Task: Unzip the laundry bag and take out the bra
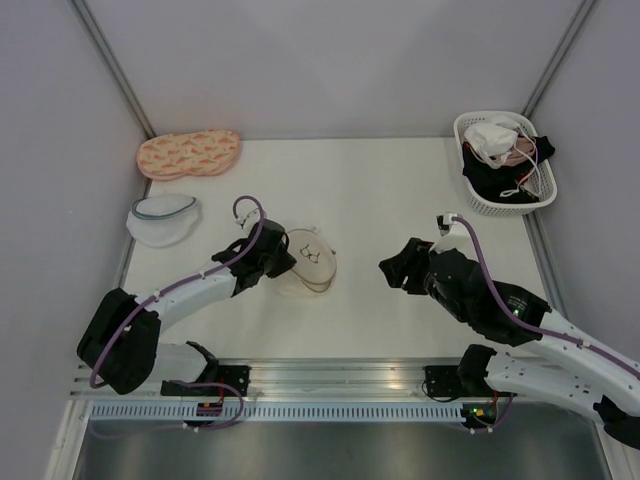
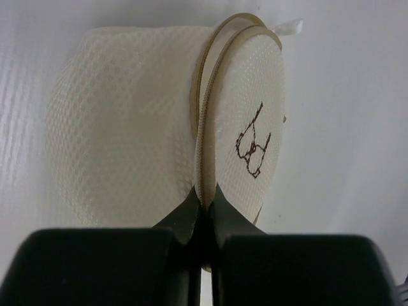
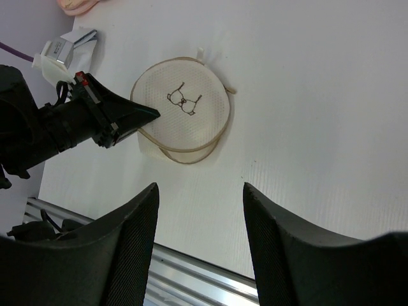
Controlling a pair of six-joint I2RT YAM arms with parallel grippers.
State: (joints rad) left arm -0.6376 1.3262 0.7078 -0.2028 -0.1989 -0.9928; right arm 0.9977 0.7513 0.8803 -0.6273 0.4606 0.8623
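Observation:
The round cream mesh laundry bag (image 1: 313, 261) lies mid-table, its flat face with the small dark bra symbol turned up. In the left wrist view the bag (image 2: 127, 127) is seen at a slant, and my left gripper (image 2: 205, 194) is shut on its zip rim. The right wrist view shows the bag (image 3: 185, 105) with the left fingers (image 3: 137, 115) at its left edge. My right gripper (image 3: 199, 191) is open and empty, hovering to the right of the bag in the top view (image 1: 392, 270). The bra is hidden; a white garment (image 1: 492, 138) lies in the basket.
A white basket (image 1: 540, 200) with white, pink and black garments stands at the back right. A long peach patterned pouch (image 1: 188, 153) lies at the back left, and a white mesh pouch with grey-blue rim (image 1: 163, 219) sits in front of it. The aluminium rail (image 1: 340, 380) runs along the near edge.

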